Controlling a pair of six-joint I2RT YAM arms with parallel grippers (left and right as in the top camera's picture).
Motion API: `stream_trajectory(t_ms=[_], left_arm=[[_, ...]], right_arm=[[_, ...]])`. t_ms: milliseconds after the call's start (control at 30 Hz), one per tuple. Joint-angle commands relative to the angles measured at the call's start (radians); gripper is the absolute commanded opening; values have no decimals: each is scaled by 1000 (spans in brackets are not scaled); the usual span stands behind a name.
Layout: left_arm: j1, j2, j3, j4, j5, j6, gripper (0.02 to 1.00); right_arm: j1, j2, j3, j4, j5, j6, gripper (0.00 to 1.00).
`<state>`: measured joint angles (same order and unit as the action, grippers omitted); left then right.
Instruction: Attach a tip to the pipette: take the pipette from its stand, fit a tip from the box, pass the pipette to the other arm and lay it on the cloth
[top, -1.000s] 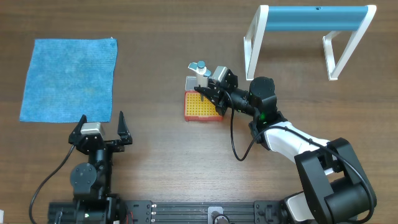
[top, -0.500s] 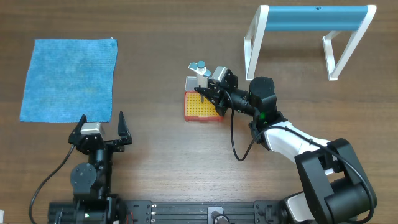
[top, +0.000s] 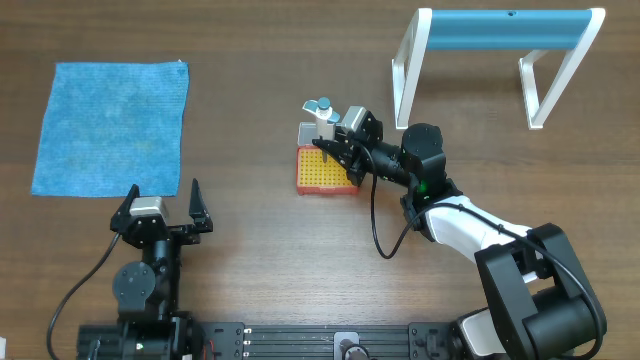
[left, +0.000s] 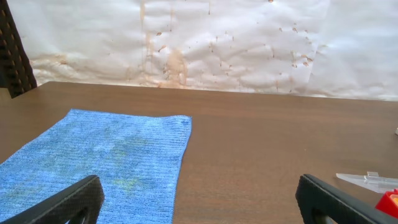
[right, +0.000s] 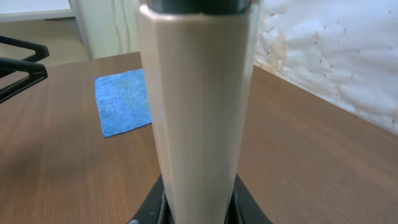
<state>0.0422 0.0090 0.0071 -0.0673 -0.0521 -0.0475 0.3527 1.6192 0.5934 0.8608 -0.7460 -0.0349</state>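
Nothing moved, pipette (top: 325, 122) above tip box (top: 318, 176), lower end hidden.

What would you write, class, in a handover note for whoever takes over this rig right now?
Right hand: shut on the pipette, holding it upright over the tip box.
Left hand: open and empty, close to its base, near the cloth.
Done: the pipette is off the stand.
Unclear: whether a tip is on yet.
Left: pass the pipette to the left hand, then lay it on the cloth.
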Motion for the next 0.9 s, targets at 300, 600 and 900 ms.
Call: stream_trajectory(t_ms=[300,600,900], left_arm=[[-4,-6,-2,-6,-16,-5,998],[-4,-6,-2,-6,-16,-5,996],[-4,-6,-2,-6,-16,-5,998]], right_arm=[[0,-13,0,-37,-24,14,75],[0,-13,0,-37,6,-24,75],[0,-1,-1,-37,5,-24,75]])
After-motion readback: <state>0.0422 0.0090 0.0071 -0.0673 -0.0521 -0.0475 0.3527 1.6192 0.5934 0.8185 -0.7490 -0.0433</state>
